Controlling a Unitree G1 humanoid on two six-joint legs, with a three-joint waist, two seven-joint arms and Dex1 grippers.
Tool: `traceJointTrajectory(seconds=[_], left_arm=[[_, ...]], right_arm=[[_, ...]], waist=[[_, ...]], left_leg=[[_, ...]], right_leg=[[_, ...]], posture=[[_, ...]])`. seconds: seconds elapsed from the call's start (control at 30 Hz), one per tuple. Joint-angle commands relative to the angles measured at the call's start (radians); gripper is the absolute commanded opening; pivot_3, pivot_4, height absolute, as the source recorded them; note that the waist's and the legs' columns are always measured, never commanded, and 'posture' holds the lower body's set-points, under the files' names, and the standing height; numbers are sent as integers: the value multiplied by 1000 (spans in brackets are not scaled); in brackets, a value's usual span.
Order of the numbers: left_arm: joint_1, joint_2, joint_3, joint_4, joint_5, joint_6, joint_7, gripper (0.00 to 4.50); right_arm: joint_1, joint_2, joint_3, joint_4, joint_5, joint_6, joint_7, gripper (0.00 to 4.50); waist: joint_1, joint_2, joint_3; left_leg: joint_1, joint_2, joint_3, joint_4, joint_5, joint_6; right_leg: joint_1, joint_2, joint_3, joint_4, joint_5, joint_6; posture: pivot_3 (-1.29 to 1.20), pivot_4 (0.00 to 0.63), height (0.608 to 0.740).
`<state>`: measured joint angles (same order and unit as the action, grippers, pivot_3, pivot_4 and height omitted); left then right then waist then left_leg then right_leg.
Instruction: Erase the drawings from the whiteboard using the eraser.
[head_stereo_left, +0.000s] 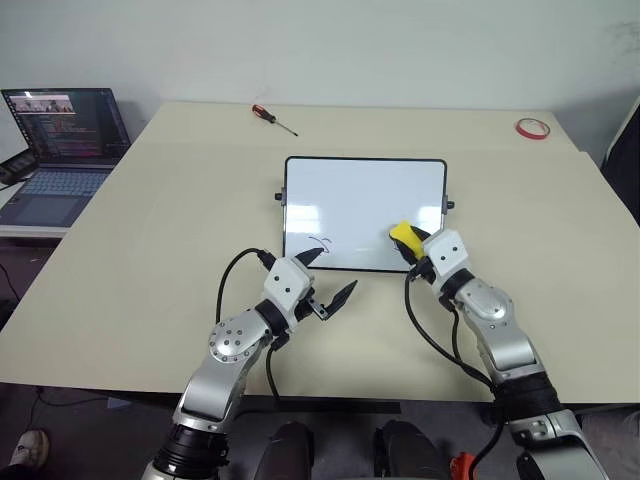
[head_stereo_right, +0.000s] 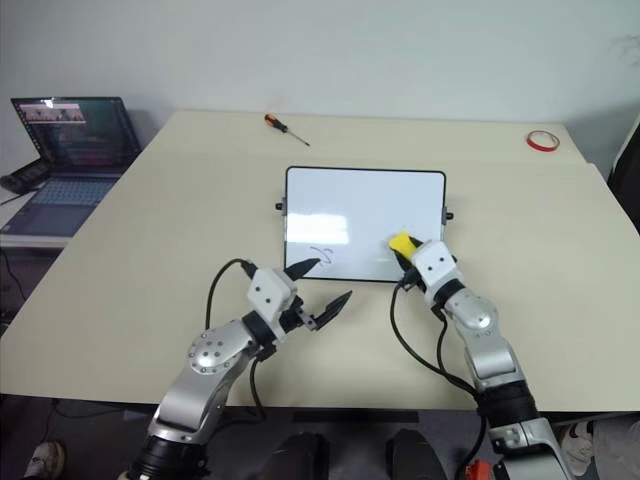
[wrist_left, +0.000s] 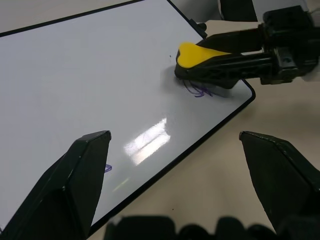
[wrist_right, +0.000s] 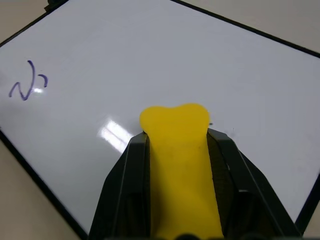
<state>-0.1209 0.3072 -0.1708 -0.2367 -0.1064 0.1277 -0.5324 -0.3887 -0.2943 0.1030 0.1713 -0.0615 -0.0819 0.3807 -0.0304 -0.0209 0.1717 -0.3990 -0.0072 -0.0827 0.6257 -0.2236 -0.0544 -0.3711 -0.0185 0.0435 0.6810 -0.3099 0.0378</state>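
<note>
The whiteboard (head_stereo_left: 360, 195) lies flat in the middle of the table. My right gripper (head_stereo_left: 410, 246) is shut on the yellow eraser (head_stereo_left: 403, 235) and holds it over the board's near right corner. In the left wrist view the eraser (wrist_left: 196, 55) sits right at a blue scribble (wrist_left: 199, 92), partly covering it. Another of the drawings (head_stereo_left: 322, 243) is near the board's front edge, and the right wrist view shows it too (wrist_right: 23, 88). My left gripper (head_stereo_left: 334, 271) is open just in front of that edge, holding nothing.
A red-handled screwdriver (head_stereo_left: 272, 117) lies behind the board. At the far right corner of the table sits a red tape ring (head_stereo_left: 532, 128). An open laptop (head_stereo_left: 65, 140) stands on a side surface to the left.
</note>
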Motion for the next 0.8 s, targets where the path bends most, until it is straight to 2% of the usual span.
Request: traceJointTrajectory(seconds=[0.03,0.23,0.37,0.57,0.8], left_arm=[[3,-2,2,-41,6,-6,14,4500],[11,-8,-3,-52,10,-1,28,4500],[4,-12,-4,-44,11,0,31,4500],[2,-20,-6,-36,8,0,27,4500],[-6,-27,-7,-27,8,2,20,4500]], right_arm=[[-55,-5,-2,47,-34,-29,-30,1195],[-62,-28,22,69,-87,15,-29,1195],[7,-67,48,5,-117,105,13,1195],[159,-142,17,-154,-122,213,38,1195],[190,-177,-16,-203,-104,254,30,1195]], waist=[[0,0,0],[0,0,0],[0,0,-1],[7,0,-2],[5,0,-2]], left_leg=[[0,0,0,0,0,0],[0,0,0,0,0,0],[1,0,0,1,0,0],[1,0,-1,2,0,0],[3,0,-1,2,0,0]], right_leg=[[0,0,0,0,0,0],[0,0,0,0,0,0],[1,0,0,1,0,0],[3,0,-1,0,0,0],[4,0,-1,0,0,1]], posture=[[0,150,740],[0,150,740],[0,150,740],[0,150,740],[0,150,740]])
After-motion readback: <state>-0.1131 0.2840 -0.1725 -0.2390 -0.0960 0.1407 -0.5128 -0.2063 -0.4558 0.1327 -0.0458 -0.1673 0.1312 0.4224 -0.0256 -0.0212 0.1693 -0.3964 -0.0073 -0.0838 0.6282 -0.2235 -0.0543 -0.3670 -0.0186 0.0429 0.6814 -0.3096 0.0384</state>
